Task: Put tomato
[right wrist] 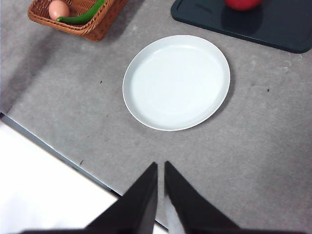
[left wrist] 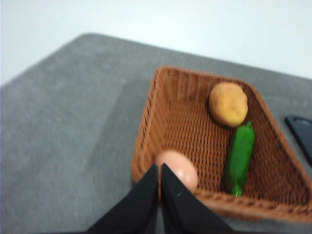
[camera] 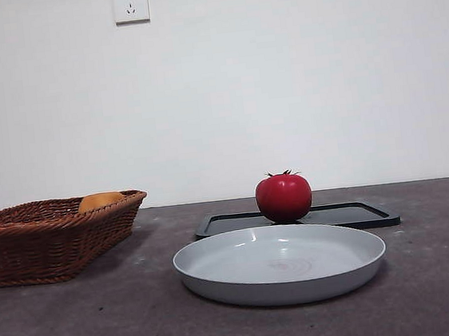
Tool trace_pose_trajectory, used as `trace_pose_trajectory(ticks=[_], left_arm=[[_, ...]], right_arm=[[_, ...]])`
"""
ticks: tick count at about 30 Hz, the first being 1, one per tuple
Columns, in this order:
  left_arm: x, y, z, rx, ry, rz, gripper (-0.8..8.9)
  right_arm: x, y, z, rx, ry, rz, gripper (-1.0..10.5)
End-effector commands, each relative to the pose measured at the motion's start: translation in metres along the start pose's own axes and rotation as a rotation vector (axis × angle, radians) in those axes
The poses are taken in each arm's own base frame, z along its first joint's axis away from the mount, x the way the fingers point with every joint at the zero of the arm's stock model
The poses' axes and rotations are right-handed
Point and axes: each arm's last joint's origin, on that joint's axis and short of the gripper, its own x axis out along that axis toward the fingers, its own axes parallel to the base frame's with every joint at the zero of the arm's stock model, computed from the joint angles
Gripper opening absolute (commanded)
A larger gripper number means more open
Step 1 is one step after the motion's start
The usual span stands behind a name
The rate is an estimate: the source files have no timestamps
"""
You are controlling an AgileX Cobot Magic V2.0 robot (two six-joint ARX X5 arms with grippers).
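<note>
Both claws, left gripper point(left wrist: 160, 195) and right gripper point(right wrist: 161, 195), hang closed and empty (nothing started); the tomato point(camera: 284, 197) sits untouched on the black tray point(camera: 358, 213).

The glossy tomato point(camera: 284, 197) sits on a matt, perhaps plastic tray point(camera: 358, 213); smooth plate point(camera: 218, 258), woven wicker basket point(camera: 48, 243), rough table point(camera: 81, 327).

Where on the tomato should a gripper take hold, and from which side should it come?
Probably from above, jaws closing across the tomato's widest part, below the stem. It stands upright on the dark tray with its calyx on top and nothing close beside it, so its round sides are free. The plate lies in front.
</note>
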Motion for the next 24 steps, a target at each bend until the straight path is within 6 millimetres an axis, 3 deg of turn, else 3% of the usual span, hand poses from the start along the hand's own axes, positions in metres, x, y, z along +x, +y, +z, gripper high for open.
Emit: trace_pose_trajectory(ticks=[1, 13, 24], left_arm=[[0.000, 0.001, -0.006, -0.009, -0.018, -0.008, 0.07], [0.001, 0.002, -0.033, 0.043, -0.004, -0.171, 0.07], [-0.001, 0.004, -0.035, 0.173, -0.005, -0.141, 0.07]], right_arm=[[-0.001, 0.002, 0.003, 0.002, -0.014, 0.012, 0.2], [-0.001, 0.002, 0.003, 0.002, -0.014, 0.012, 0.2], [-0.001, 0.002, 0.003, 0.002, -0.015, 0.012, 0.2]])
